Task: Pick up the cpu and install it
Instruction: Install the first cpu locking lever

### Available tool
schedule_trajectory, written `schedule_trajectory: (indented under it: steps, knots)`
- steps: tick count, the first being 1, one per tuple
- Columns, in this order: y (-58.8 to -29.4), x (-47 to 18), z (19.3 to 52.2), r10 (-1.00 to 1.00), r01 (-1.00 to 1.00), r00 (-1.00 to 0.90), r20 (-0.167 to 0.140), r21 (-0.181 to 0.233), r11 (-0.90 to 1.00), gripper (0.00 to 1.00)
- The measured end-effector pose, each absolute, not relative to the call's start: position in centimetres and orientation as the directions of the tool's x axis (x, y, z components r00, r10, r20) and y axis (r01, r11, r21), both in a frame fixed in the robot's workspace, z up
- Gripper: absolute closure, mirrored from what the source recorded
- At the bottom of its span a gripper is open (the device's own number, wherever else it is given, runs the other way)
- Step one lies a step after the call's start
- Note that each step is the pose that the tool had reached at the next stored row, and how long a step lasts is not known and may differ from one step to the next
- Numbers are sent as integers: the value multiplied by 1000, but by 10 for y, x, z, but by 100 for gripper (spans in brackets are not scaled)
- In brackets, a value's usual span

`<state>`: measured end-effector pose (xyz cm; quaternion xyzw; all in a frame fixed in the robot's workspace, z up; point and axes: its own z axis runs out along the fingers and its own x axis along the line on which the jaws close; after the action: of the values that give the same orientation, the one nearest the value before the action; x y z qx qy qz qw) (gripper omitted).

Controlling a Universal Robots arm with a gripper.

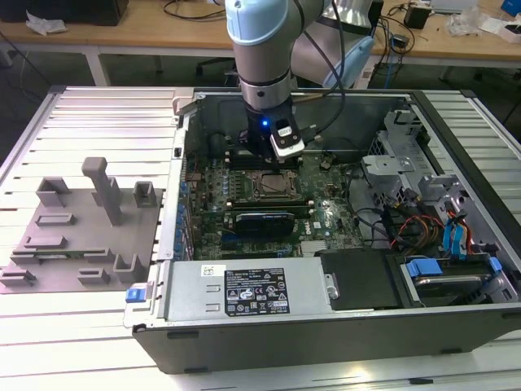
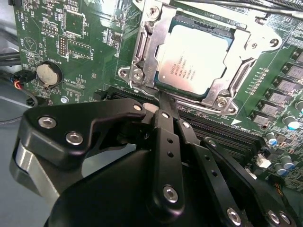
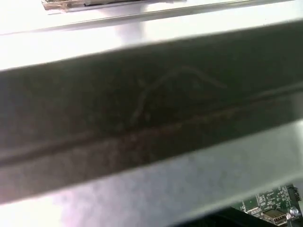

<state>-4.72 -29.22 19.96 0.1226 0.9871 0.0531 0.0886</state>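
cpu [image 2: 196, 59] seated in socket | slatted metal table [image 1: 89, 122] | wooden benches [image 1: 146, 32] behind

**Bright overhead light, one wrist view blurred**

In the exterior view you get even, strong light from above; the ribbed table [image 1: 98, 122] glares white along its near edge, while the inside of the computer case [image 1: 326, 326] sits in shade. In the second wrist view the chip [image 2: 199, 56] is sharp and catches a pale sheen, and the gripper [image 2: 163, 101] close to the lens is softer and dark. In the first wrist view you see a smeared, out-of-focus dark band between washed-out white strips.
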Motion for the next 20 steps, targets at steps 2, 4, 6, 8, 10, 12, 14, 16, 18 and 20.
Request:
schedule_trajectory:
  steps: [2, 4, 6, 8, 10, 12, 14, 16, 18, 20]
  knots:
    - [-293, -45, 200, 252, 233, -954, -161, 129, 964, 89]
    - [-293, -44, 199, 252, 233, -954, -161, 131, 964, 89]
    - [-294, -42, 199, 252, 232, -954, -160, 133, 963, 89]
    - [-294, -40, 199, 253, 233, -954, -160, 134, 963, 89]
    - [-295, -38, 199, 253, 233, -954, -159, 136, 963, 89]
    - [-295, -37, 199, 254, 233, -954, -158, 142, 962, 89]
    - [-295, -37, 199, 257, 232, -954, -154, 160, 959, 89]
    - [-295, -37, 199, 258, 232, -954, -152, 166, 958, 89]
    - [-295, -37, 201, 258, 233, -954, -152, 167, 958, 89]
    - [-295, -37, 205, 258, 233, -954, -152, 166, 958, 89]
